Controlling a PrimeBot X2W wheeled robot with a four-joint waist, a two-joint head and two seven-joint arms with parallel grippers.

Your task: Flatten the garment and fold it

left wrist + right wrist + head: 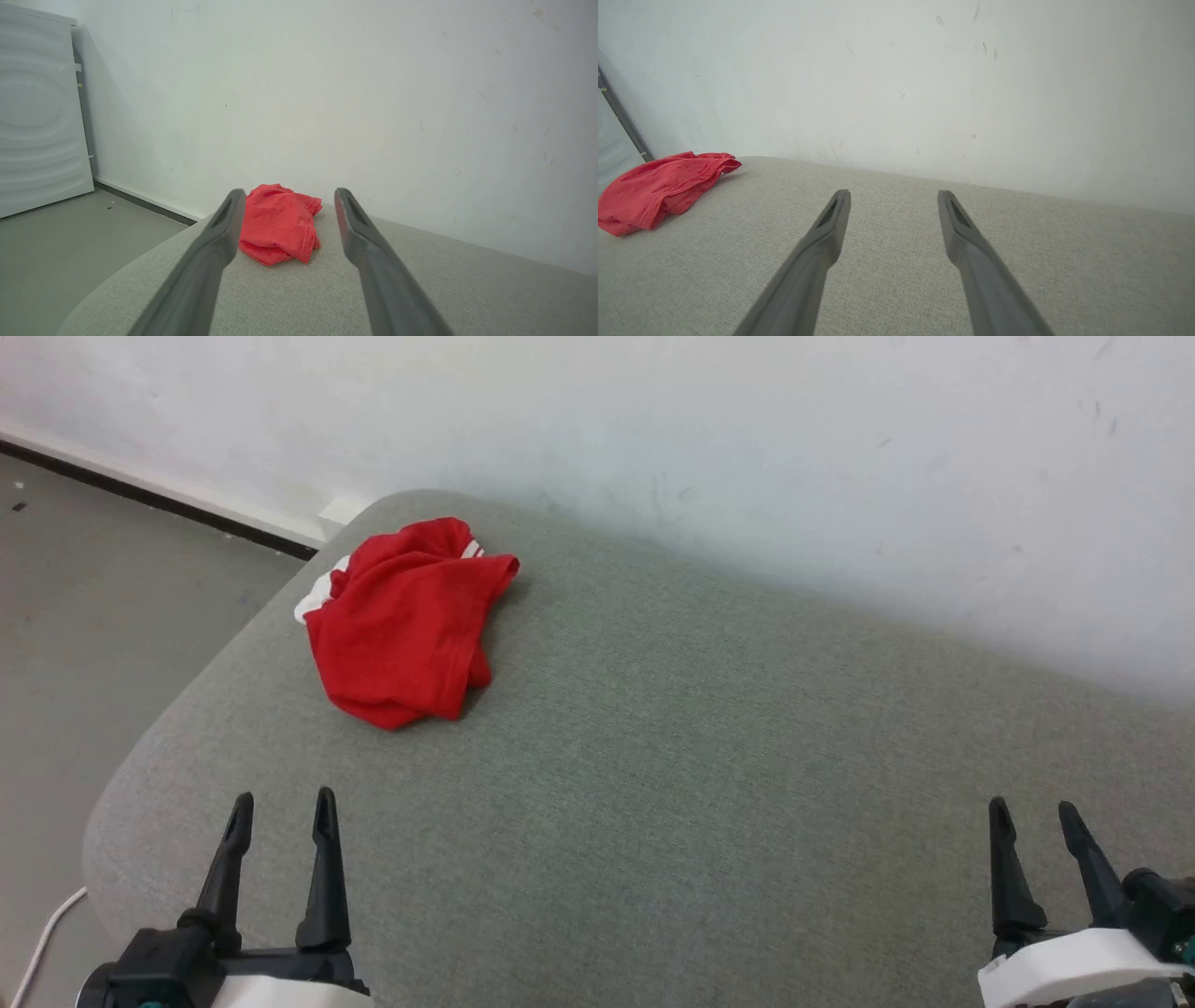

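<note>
Nothing started yet — shirt [401, 621] sits crumpled at the far-left corner of the grey cushion [672, 756], left gripper [280, 812] and right gripper [1034, 817] both spread and empty, well short of it — next: reach in, grab an edge.

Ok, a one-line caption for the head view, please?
Crumpled red T-shirt far left on the grey cushion; left gripper and right gripper open, short of it.

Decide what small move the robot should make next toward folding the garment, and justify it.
Probably reach the left gripper forward to the garment. It lies crumpled far left on the cushion, framed between that gripper's open fingers in the left wrist view; the right gripper, also open, sits much farther away.
</note>
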